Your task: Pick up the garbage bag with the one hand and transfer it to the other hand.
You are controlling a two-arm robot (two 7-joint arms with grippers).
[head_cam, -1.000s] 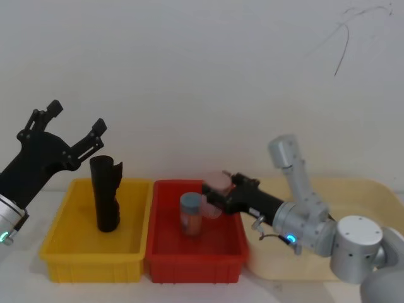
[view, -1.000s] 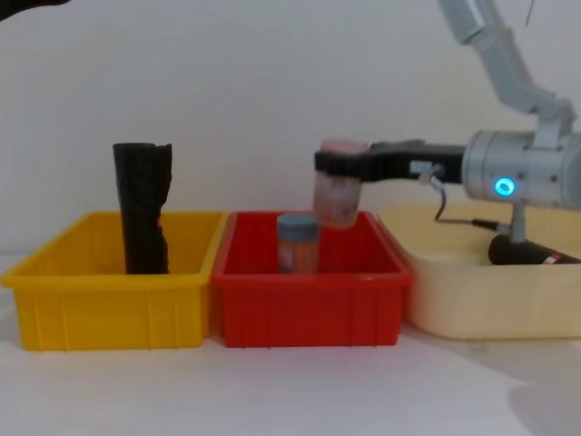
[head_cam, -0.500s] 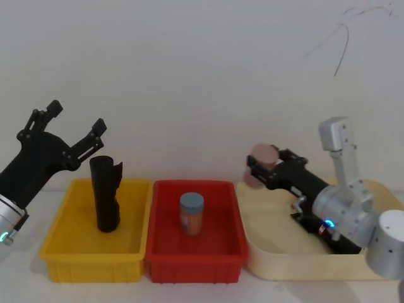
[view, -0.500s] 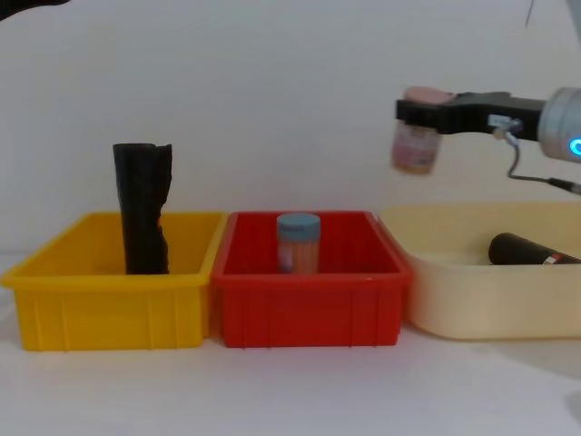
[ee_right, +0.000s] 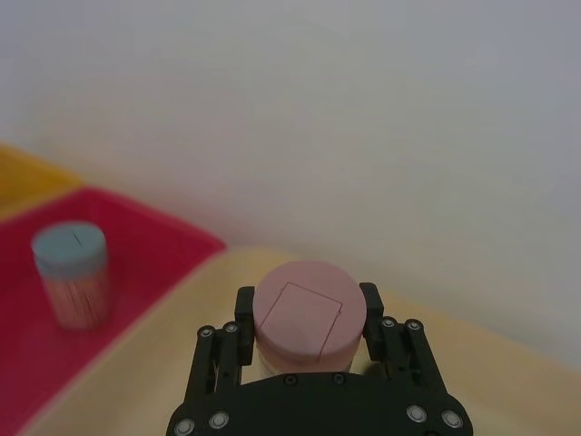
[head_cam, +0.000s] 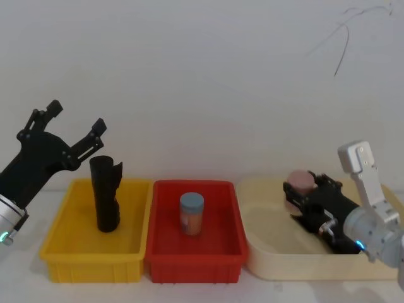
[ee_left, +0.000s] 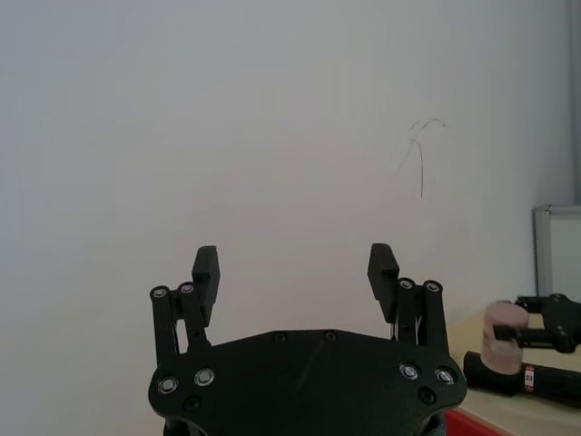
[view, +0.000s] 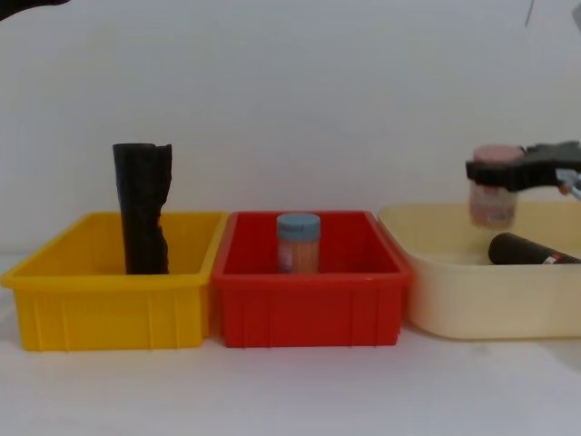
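Observation:
A glossy black cylinder with a red-and-white label lies in the cream tray (view: 472,300); it shows too in the left wrist view (ee_left: 508,377). Just above it my right gripper (view: 495,173), on the arm with the blue ring light, is shut on a pink-lidded jar (ee_right: 304,313) (head_cam: 299,185). My left gripper (head_cam: 77,117) (ee_left: 293,263), on the arm with the green light, stands open and raised at the far left, above the yellow bin, with nothing between its fingers.
The garbage bag, a thicker plain black roll (head_cam: 105,196) with a jagged edge, stands upright in the yellow bin (head_cam: 88,262). A blue-lidded jar (head_cam: 192,214) stands in the red bin (head_cam: 192,265) in the middle. The three containers sit side by side against a white wall.
My right gripper has carried the pink-lidded jar rightward from over the red bin to over the cream tray and lowered it. The left arm has not moved.

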